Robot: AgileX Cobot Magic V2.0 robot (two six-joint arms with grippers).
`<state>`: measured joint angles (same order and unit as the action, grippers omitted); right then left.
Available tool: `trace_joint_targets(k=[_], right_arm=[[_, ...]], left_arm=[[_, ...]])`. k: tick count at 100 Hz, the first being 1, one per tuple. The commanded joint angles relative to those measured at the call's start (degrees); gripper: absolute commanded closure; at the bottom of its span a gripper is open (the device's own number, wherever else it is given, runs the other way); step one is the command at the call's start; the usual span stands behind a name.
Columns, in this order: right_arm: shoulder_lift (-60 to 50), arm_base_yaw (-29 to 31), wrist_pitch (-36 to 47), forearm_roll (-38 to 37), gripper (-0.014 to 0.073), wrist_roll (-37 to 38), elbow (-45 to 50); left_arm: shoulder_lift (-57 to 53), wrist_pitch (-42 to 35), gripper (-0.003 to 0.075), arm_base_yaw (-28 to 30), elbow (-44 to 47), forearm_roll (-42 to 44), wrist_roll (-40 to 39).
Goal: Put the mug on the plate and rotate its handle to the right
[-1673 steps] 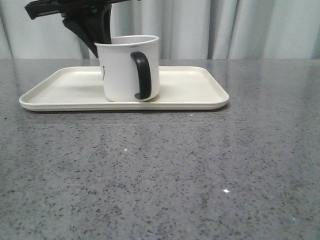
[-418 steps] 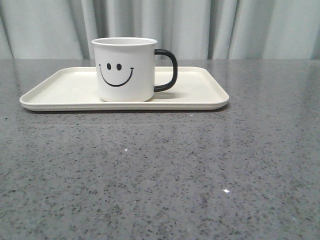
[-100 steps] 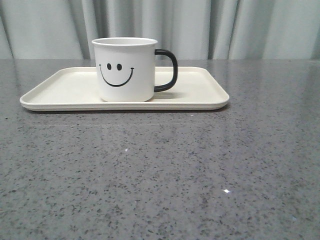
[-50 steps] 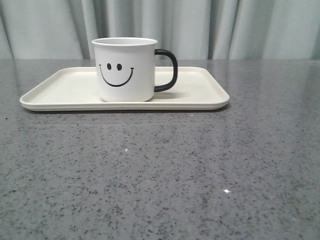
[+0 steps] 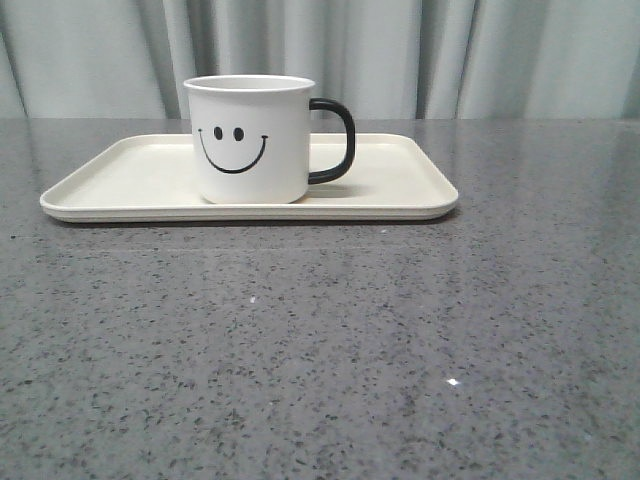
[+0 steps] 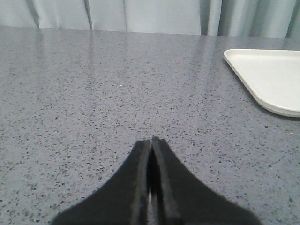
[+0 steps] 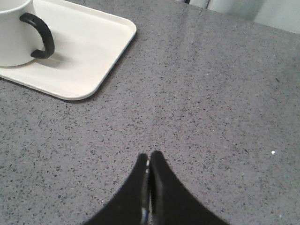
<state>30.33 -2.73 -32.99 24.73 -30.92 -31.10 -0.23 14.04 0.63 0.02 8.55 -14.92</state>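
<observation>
Standing upright on the plate (image 5: pixel 400 180), left of its middle, the mug (image 5: pixel 250 140) shows its smiley to the camera, and the handle (image 5: pixel 335 140) points right, so the task looks done. It is probably rigid, glossy and slippery; the rim or handle would offer the surest hold. Away from the plate, over the table (image 5: pixel 320 350), the left gripper (image 6: pixel 151 140) and right gripper (image 7: pixel 149 157) are both closed, empty, touching nothing.

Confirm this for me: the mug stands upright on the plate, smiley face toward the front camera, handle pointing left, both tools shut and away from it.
One thing is wrong: the handle points right, as the front view shows. The rest holds: the mug stands upright on the plate, face to the front camera, and the left tool and right tool are shut, away from it.
</observation>
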Motion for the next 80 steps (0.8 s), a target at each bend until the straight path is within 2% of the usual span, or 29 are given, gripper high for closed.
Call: trace_joint_targets(k=[1,21,31,43,55,80], right_arm=[[-0.08,0.26,3.06,0.58,0.0660,0.03,-1.40],[-2.99,0.20,6.14,-1.87,0.0660,2.45,0.37],[-5.67,0.20,10.45,-8.03,0.0660,10.56,3.81],[-9.53,0.08,14.75,-17.77,0.0660,23.88,8.87],[-13.23,-0.48,18.82,-24.73,0.0660,31.97,14.15],[-18.71,-2.77,27.41,-26.49,0.0660,33.08,24.08]], left_arm=[[-1.73,-4.86,0.0740,0.05,0.62,0.13,0.11],[-1.73,-4.86,0.0740,0.05,0.62,0.13,0.11],[-1.73,-4.86,0.0740,0.05,0.62,0.13,0.11],[-1.73,-4.86,0.0740,0.05,0.62,0.13,0.11],[-1.73,-4.86,0.0740,0.05,0.62,0.13,0.11],[-1.73,-4.86,0.0740,0.05,0.62,0.13,0.11]])
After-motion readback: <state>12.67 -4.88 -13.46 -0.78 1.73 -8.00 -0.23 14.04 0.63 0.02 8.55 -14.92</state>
